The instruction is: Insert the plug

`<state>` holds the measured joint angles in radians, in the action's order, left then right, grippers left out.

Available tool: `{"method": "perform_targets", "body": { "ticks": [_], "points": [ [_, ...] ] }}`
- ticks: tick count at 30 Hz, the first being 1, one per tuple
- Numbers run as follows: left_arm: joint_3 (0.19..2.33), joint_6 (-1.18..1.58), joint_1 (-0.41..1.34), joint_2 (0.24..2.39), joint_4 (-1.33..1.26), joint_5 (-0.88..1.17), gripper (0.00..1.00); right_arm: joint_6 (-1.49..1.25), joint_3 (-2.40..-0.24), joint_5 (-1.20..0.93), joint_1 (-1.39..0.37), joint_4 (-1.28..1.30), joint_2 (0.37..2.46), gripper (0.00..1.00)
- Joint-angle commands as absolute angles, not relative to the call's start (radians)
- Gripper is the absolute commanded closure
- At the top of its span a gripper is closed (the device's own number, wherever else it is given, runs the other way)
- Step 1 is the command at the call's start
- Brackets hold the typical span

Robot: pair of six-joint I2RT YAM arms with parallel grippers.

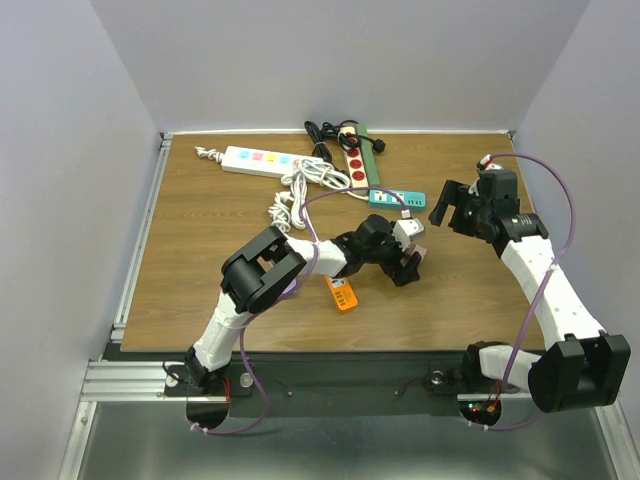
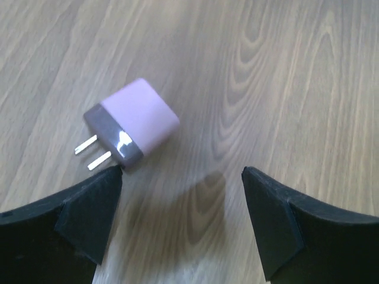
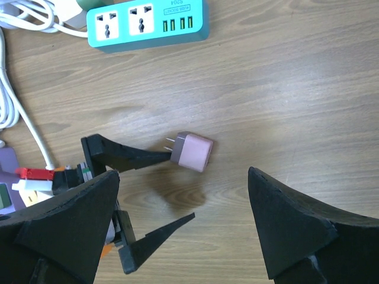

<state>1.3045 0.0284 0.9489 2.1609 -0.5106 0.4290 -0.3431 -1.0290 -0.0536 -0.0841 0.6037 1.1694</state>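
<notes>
1. One plug [image 2: 133, 121]: a lilac cube with a grey face and two flat metal prongs. It lies loose on its side on the wooden table [image 2: 284, 71].
2. Two grippers, both spread wide and holding nothing.
   - The left gripper [image 2: 180, 174] frames bare wood. The plug sits at 11 o'clock from it, with its prongs just beside one fingertip.
   - The right gripper [image 3: 180, 177] hangs above the plug.
3. Three power strips, placed from the table's middle in the top view: a white strip [image 1: 255, 160] at 10 o'clock, a red-socket strip [image 1: 355, 168] at 12 and a teal strip [image 1: 397, 198] at 2.
4. The teal strip shows two sockets and four green USB slots. Its small print is unreadable.
5. One orange block [image 1: 343, 294] lies at 6 o'clock.
</notes>
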Motion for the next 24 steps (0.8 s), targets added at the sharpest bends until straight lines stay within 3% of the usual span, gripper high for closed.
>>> {"method": "perform_targets", "body": {
  "ticks": [1, 8, 16, 24],
  "points": [
    [1.266, 0.069, 0.974, 2.115, -0.574, 0.485, 0.07, -0.327, -1.043, -0.064, -0.074, 0.607, 1.158, 0.06],
    [1.2, 0.086, 1.014, 2.065, -0.597, 0.479, 0.08, -0.325, -1.037, -0.06, -0.072, 0.607, 1.154, 0.06],
    [1.105, 0.011, 0.957, 1.941, -0.577, 0.155, 0.07, -0.324, -1.045, -0.057, -0.067, 0.609, 1.121, 0.06],
    [1.275, -0.098, 0.956, 2.059, -0.517, 0.186, 0.03, -0.327, -1.054, -0.081, -0.066, 0.606, 1.143, 0.06]
  ]
}}
